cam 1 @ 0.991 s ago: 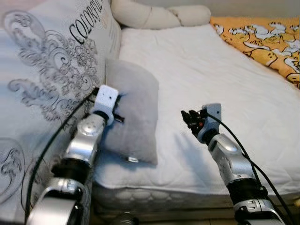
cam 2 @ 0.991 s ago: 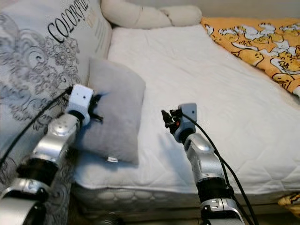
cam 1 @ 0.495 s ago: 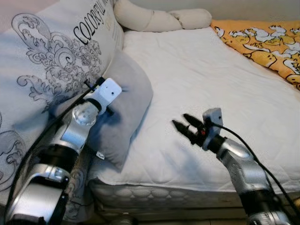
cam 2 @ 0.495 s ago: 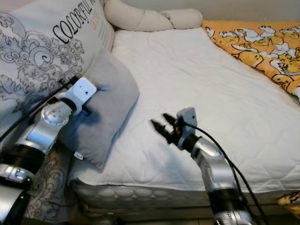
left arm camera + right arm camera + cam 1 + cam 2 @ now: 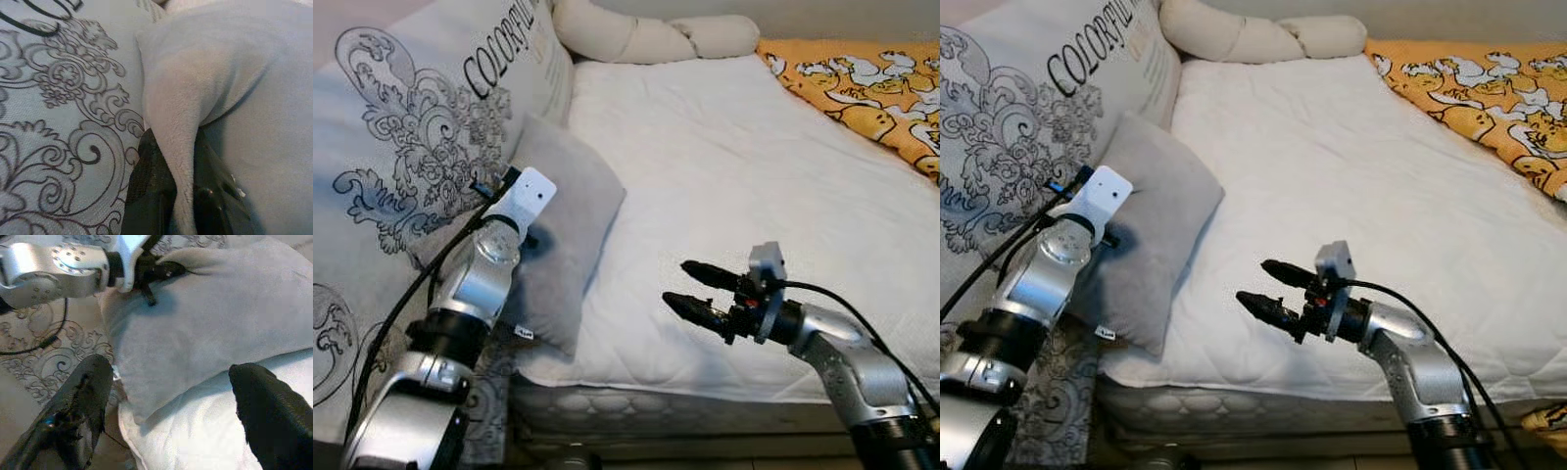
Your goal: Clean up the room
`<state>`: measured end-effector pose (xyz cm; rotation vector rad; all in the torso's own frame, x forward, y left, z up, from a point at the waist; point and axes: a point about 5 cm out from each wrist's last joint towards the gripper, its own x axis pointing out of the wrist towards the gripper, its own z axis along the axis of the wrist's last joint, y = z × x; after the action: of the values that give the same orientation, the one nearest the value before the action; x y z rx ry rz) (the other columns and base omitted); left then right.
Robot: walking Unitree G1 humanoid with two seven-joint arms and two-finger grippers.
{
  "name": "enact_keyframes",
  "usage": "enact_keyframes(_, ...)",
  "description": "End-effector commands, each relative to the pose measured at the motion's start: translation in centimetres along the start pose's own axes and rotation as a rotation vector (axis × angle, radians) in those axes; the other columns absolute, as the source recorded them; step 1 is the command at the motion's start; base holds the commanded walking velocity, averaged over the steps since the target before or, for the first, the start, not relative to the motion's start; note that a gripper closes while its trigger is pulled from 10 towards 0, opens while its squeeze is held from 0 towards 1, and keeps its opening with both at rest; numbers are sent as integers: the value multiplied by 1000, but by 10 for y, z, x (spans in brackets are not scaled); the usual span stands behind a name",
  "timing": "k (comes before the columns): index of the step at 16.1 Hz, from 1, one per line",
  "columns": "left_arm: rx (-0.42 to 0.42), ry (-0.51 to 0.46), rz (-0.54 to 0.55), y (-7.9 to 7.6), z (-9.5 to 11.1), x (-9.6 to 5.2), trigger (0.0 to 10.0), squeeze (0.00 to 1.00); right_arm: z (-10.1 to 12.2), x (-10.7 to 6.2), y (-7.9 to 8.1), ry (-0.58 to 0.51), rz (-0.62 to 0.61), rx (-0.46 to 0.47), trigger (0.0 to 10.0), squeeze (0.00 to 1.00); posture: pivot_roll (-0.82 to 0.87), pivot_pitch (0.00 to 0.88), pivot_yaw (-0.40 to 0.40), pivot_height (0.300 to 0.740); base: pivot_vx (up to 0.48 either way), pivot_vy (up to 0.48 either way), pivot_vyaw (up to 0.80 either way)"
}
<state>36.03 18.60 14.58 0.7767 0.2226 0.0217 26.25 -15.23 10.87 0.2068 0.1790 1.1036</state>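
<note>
A small grey plush pillow (image 5: 563,230) lies at the left edge of the white mattress (image 5: 724,166), leaning against a big patterned cushion (image 5: 401,166). My left gripper (image 5: 171,196) is shut on a fold at the pillow's edge, its fingers (image 5: 146,191) pinching the plush. My right gripper (image 5: 690,289) hovers open over the mattress near the front edge, fingers pointing left at the pillow (image 5: 220,328) with nothing between them.
A cream bolster (image 5: 646,34) lies along the head of the bed. An orange printed blanket (image 5: 862,83) covers the far right side. The mattress's front edge (image 5: 705,406) runs just below my right arm.
My right gripper has risen a little, turned to point left at the pillow, and opened wider. My left gripper keeps hold of the pillow and has pulled it slightly left.
</note>
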Motion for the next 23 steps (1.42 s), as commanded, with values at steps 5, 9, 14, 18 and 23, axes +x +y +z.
enact_keyframes(5, -28, -32, 218, 9, 10, -12, 10000, 0, 0, -1, 5, 9, 36, 0, 10000, 1000, 113, 0, 61, 740, 0, 0, 0)
enact_keyframes(9, -85, 8, 189, -2, 2, -16, 10000, 0, -3, -1, 6, 27, 52, 3, 10000, 1000, 114, 0, 59, 740, 0, 0, 0)
enact_keyframes(14, -271, 82, 151, -14, -15, -15, 10000, 1000, 0, -5, 6, 15, 65, -7, 10000, 1000, 100, 0, 70, 740, 0, 0, 0)
enact_keyframes(18, -336, -88, 90, -15, 1, -19, 10000, 1000, 0, -9, 5, 28, 48, -25, 10000, 1000, 96, 0, 68, 740, 0, 0, 0)
enact_keyframes(23, -495, -299, 18, -12, 20, -26, 10000, 1000, -3, -12, 1, 50, 13, -15, 10000, 1000, 93, 0, 69, 740, 0, 0, 0)
